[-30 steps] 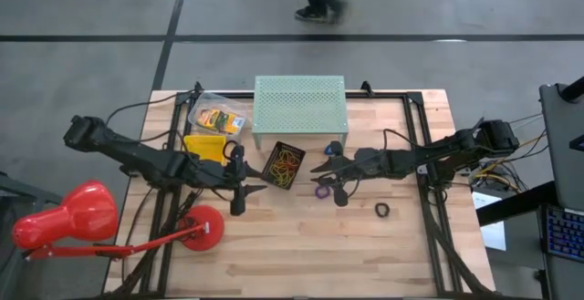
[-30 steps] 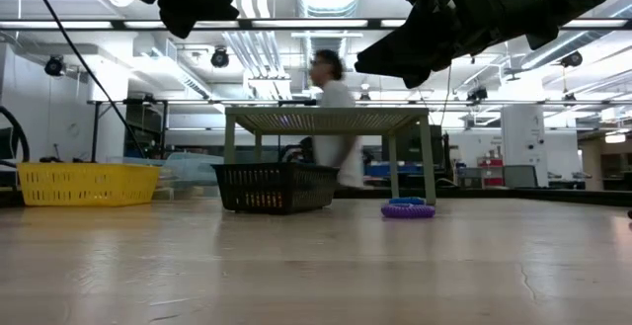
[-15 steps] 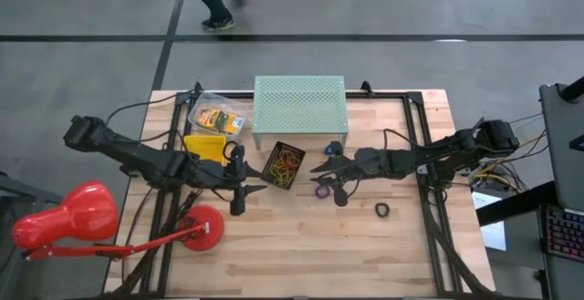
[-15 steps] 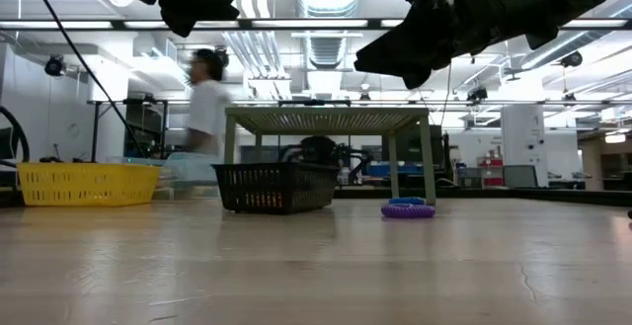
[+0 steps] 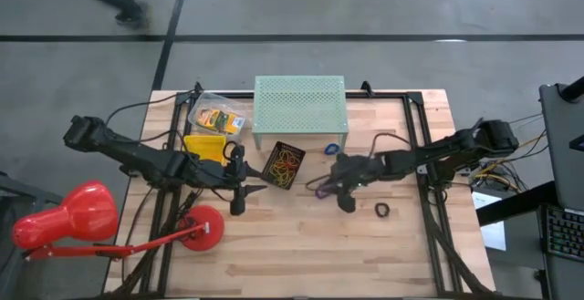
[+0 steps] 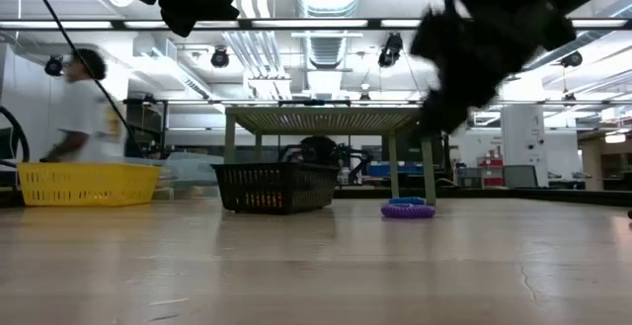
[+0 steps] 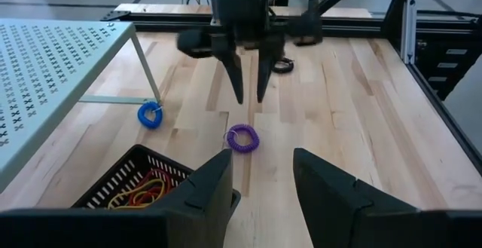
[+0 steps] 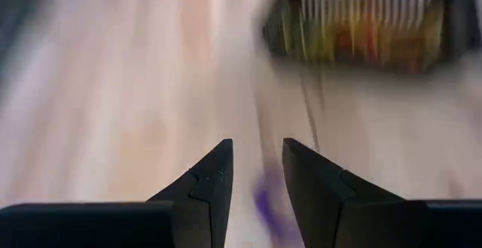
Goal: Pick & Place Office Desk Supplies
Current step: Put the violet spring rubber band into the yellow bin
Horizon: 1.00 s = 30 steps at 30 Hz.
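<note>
Right gripper (image 7: 251,93), fingers apart and empty, points down just above the purple ring (image 7: 242,138) lying on the table (image 5: 301,245) near the black basket (image 5: 283,165); left gripper (image 5: 251,188) waits parted, empty.

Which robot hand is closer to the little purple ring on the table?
The right one. The right gripper hangs just above the purple ring, fingers open and pointing down at it. The left gripper waits farther off, on the other side of the black basket.
</note>
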Available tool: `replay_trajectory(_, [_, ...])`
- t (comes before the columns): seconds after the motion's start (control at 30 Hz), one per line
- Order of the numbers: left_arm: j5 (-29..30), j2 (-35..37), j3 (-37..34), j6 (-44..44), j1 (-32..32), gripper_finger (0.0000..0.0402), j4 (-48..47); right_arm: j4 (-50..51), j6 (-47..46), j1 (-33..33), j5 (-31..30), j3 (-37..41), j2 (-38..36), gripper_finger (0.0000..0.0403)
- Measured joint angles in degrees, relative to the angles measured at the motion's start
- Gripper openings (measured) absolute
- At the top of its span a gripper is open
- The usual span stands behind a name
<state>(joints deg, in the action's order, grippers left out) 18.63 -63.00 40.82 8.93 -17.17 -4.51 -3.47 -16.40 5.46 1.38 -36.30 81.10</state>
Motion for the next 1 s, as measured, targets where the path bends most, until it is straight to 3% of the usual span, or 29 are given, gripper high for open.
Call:
replay_trajectory(0.07, [0.0, 0.0, 0.0, 0.0, 0.0, 0.0145, 0.0, 9.1, 0.1, 0.7, 0.0, -1.6, 1.2, 0.0111])
replay_trajectory(0.17, [0.0, 0.0, 0.0, 0.0, 0.0, 0.0145, -0.1, 15.0, 2.7, 1.7, 0.0, -3.5, 2.4, 0.0111])
replay_trajectory(0.53, [0.0, 0.0, 0.0, 0.0, 0.0, 0.0145, -0.7, 13.8, 21.1, 3.4, -3.2, -8.5, 10.4, 0.0111])
replay_trajectory(1.0, [0.0, 0.0, 0.0, 0.1, 0.0, 0.0145, -1.5, 13.7, 22.1, 3.4, -3.0, -13.0, 19.2, 0.0111])
